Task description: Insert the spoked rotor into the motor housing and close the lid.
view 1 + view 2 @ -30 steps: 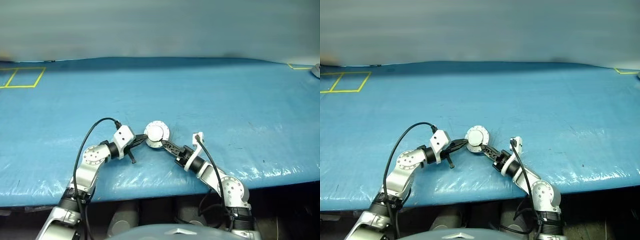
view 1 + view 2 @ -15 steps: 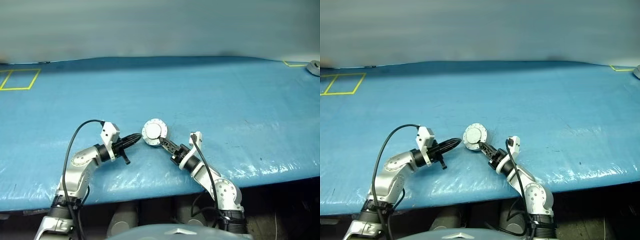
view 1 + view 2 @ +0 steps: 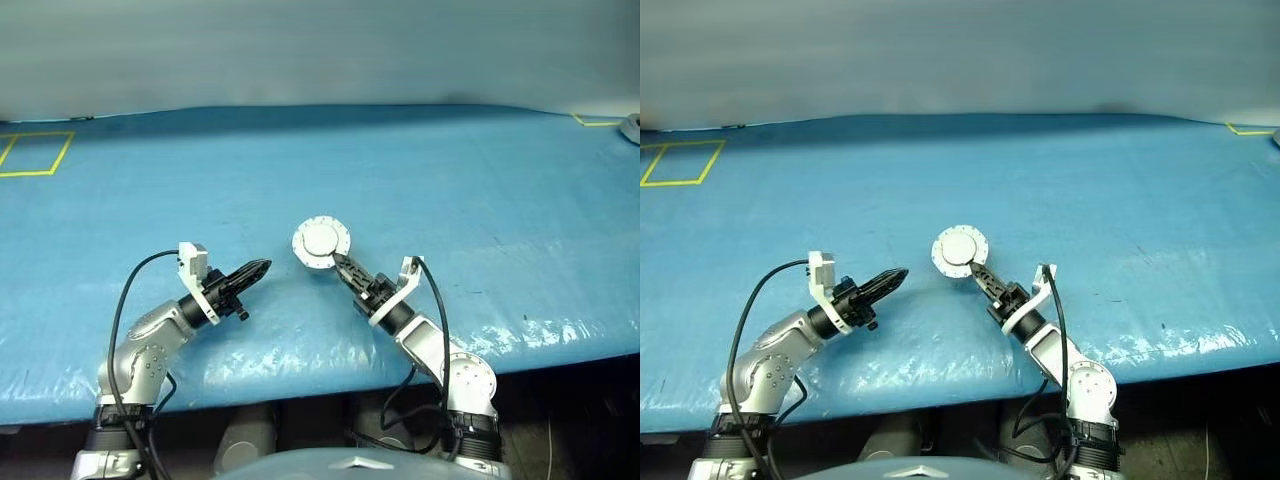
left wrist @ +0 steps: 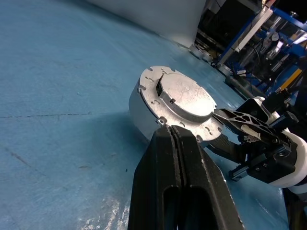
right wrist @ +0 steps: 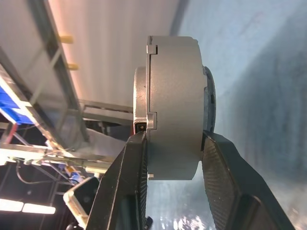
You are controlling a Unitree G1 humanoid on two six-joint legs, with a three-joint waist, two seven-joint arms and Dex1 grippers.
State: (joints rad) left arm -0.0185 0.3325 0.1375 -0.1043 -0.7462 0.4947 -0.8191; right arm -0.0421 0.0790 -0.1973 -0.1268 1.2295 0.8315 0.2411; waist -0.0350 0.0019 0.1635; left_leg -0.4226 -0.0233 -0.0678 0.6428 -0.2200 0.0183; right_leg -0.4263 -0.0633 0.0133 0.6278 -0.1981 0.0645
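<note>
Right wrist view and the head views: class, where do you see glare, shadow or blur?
Right wrist view: bright wash behind the motor housing, hand fingers soft. Left eye view: glare streaks on the blue table cover near its front edge. Left wrist view: the housing's shadow darkens the cover.

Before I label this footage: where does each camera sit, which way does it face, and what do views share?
Left eye, right eye: on the head, looking forward and down over the blue table; both arms show.
Left wrist: along the shut left claw at the closed motor housing; the right claw shows too.
Right wrist: along the right claw's fingers, clamped on the housing's faces.
Shared: the housing, in all four.
</note>
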